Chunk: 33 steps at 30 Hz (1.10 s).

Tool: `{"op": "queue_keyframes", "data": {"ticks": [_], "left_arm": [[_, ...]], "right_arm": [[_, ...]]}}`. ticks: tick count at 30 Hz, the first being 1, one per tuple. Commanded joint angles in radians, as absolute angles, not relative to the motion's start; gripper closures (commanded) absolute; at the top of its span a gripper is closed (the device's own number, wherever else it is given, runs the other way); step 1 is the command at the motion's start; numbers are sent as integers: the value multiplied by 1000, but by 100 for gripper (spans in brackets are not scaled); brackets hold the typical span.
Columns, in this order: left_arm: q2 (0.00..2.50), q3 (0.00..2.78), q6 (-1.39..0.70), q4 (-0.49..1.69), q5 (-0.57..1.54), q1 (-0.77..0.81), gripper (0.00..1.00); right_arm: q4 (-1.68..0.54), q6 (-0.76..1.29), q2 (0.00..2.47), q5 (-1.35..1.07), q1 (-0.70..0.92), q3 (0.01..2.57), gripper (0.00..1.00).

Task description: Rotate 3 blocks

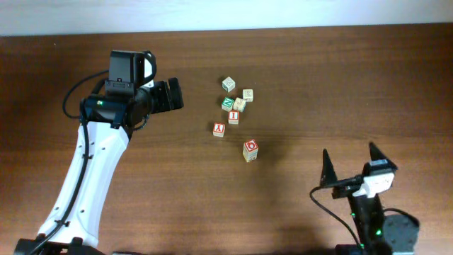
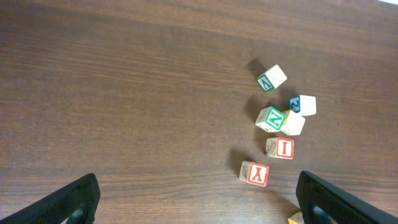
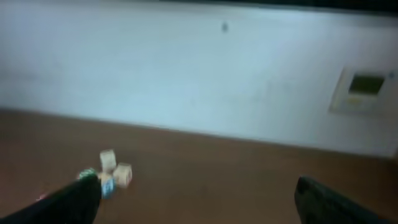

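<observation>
Our left gripper (image 1: 176,94) hangs wide open, facing the cluster of blocks (image 1: 239,104) but well apart from it. To turn one cleanly, we judge we should straddle a single cube squarely, clear of its touching neighbours. The O block (image 1: 250,150) stands on another block, between that cluster and our right gripper (image 1: 350,164), whose jaws gape empty, well apart from it.
</observation>
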State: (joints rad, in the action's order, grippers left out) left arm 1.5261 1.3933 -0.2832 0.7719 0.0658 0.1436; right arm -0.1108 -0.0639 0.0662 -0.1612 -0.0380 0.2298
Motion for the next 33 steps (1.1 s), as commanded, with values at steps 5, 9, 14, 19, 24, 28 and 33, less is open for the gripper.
{"op": "queue_keyframes", "data": {"ticks": [5, 9, 14, 19, 24, 28, 33], "left_arm": [[1526, 1399, -272, 773, 56, 141, 1], [1526, 1399, -272, 773, 56, 141, 1], [1526, 1399, -271, 773, 56, 141, 1], [1526, 1399, -272, 773, 56, 141, 1], [1493, 1390, -268, 780, 27, 141, 1], [1322, 1199, -176, 672, -21, 141, 1], [953, 721, 136, 255, 53, 141, 1]], "right_arm": [[-25, -71, 3, -177, -45, 6, 2], [-63, -71, 3, -170, -46, 6, 2], [-63, -71, 4, -170, -46, 6, 1], [-63, -71, 4, -170, -46, 6, 1], [-63, -71, 4, -170, -46, 6, 2], [-63, -71, 4, -170, -46, 6, 2], [-63, -71, 4, -170, -46, 6, 2]]}}
